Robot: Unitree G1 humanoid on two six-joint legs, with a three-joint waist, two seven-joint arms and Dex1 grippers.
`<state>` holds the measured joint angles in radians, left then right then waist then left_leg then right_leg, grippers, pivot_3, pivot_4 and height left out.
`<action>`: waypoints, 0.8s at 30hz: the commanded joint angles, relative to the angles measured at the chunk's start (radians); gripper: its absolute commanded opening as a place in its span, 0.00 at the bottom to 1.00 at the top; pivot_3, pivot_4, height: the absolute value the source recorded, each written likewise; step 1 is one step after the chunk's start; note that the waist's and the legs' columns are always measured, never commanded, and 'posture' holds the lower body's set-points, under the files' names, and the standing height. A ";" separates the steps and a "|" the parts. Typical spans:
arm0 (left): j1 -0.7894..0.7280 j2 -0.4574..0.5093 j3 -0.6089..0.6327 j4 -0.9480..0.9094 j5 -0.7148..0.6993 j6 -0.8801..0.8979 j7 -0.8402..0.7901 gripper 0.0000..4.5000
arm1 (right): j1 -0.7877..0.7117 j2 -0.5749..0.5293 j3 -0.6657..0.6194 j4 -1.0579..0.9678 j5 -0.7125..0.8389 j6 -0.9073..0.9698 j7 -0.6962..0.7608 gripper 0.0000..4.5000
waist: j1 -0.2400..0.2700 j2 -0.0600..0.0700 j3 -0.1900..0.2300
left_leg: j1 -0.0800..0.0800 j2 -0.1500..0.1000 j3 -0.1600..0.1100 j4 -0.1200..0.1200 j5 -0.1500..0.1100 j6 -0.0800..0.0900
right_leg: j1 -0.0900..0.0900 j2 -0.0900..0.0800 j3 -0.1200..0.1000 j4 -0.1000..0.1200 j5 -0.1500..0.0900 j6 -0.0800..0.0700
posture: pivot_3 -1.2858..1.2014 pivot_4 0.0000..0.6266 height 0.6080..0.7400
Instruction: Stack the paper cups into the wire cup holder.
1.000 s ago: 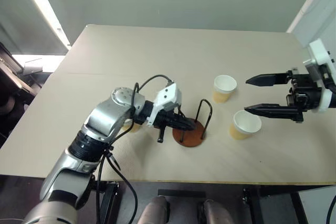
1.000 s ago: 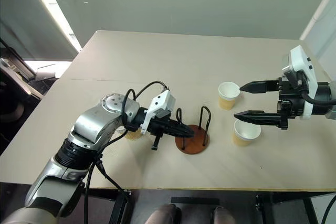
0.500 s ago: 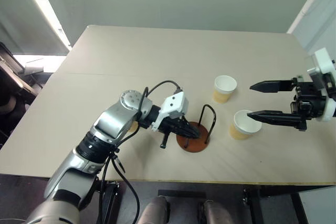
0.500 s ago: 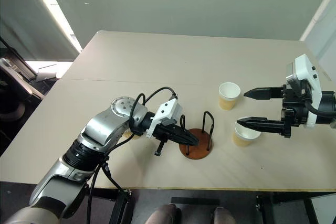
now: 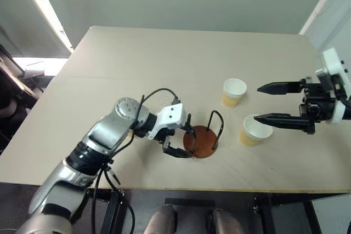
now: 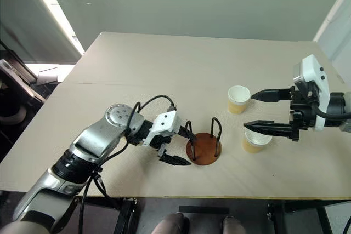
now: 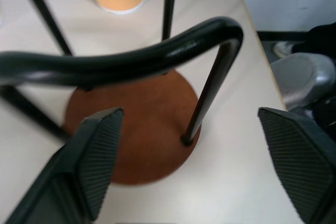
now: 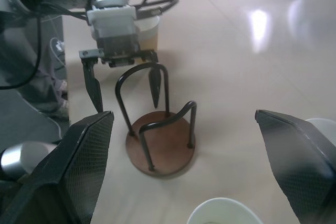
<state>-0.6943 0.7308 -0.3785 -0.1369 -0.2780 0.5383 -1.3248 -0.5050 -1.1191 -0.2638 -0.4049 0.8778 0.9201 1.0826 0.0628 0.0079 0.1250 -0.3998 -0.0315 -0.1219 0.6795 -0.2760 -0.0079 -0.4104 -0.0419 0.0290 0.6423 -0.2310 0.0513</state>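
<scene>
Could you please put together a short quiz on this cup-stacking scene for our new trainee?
1. True or false: the wire cup holder already has a cup in it.
2. Which gripper is nearest the holder? A) left gripper B) right gripper
3. How many paper cups stand on the table, and where?

Key
1. False: it is empty.
2. A. Its fingers are spread at the holder's base; the right gripper, also open, is over by the two cups on the robot's right.
3. Three: the far cup, the near cup, and a third cup behind the left arm.
</scene>
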 commanded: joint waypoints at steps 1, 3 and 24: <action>0.017 0.052 0.078 -0.037 -0.026 0.010 -0.011 0.97 | -0.051 0.013 0.023 0.002 0.005 0.012 -0.038 1.00 | -0.002 0.000 0.000 | 0.000 0.000 0.000 0.000 0.000 0.000 | 0.000 0.000 0.000 0.000 0.000 0.000 | 0.52 0.24 1.00; 0.028 0.082 0.114 -0.029 -0.040 0.009 -0.019 0.97 | -0.072 0.021 0.047 0.011 -0.001 0.014 -0.046 1.00 | -0.003 0.000 0.000 | 0.000 0.000 0.000 0.000 0.000 0.000 | 0.000 0.000 0.000 0.000 0.000 0.000 | 0.52 0.24 1.00; -0.025 0.228 0.405 -0.076 -0.231 0.244 0.094 0.97 | -0.474 0.202 0.534 0.486 -0.578 -0.413 0.127 1.00 | -0.014 0.000 0.000 | -0.003 0.000 -0.001 -0.001 0.000 0.000 | -0.004 0.000 -0.001 0.002 0.000 0.000 | 0.52 0.24 1.00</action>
<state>-0.7178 0.9354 -0.0135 -0.1861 -0.4982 0.7787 -1.2355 -0.9529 -0.9184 0.2503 0.0614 0.3608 0.5672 1.1905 0.0492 0.0080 0.1251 -0.4027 -0.0309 -0.1227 0.6778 -0.2760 -0.0077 -0.4144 -0.0419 0.0283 0.6445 -0.2310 0.0510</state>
